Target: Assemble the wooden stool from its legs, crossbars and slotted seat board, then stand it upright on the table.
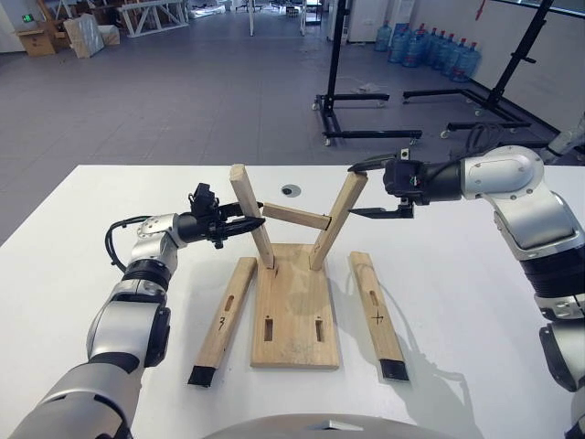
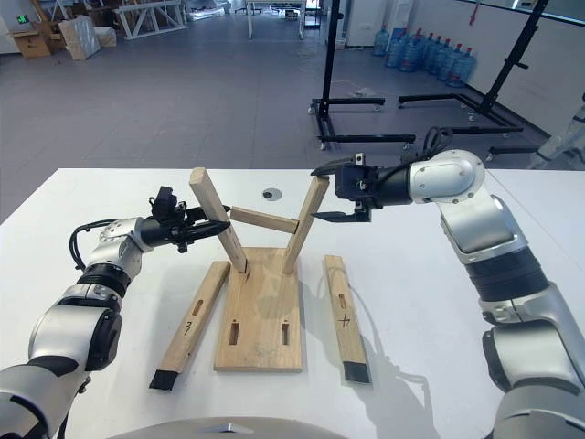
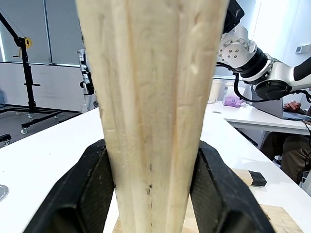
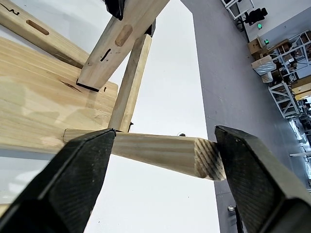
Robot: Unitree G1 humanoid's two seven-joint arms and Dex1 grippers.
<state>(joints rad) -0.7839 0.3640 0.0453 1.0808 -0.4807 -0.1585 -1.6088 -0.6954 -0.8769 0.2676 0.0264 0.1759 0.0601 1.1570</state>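
Currently the left gripper [image 1: 255, 222] clamps the left leg [image 1: 243, 186] standing on the seat board [image 1: 294, 322]; the right gripper [image 1: 356, 191] has its jaws open, straddling the right leg [image 1: 327, 238].

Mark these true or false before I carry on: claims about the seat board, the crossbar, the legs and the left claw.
1. The seat board lies flat on the table. True.
2. A crossbar joins the left standing leg and the right standing leg. True.
3. Both loose legs lie left of the board. False: one loose leg lies left of it, the other right.
4. The left claw is empty. False: it is shut on the left standing leg.
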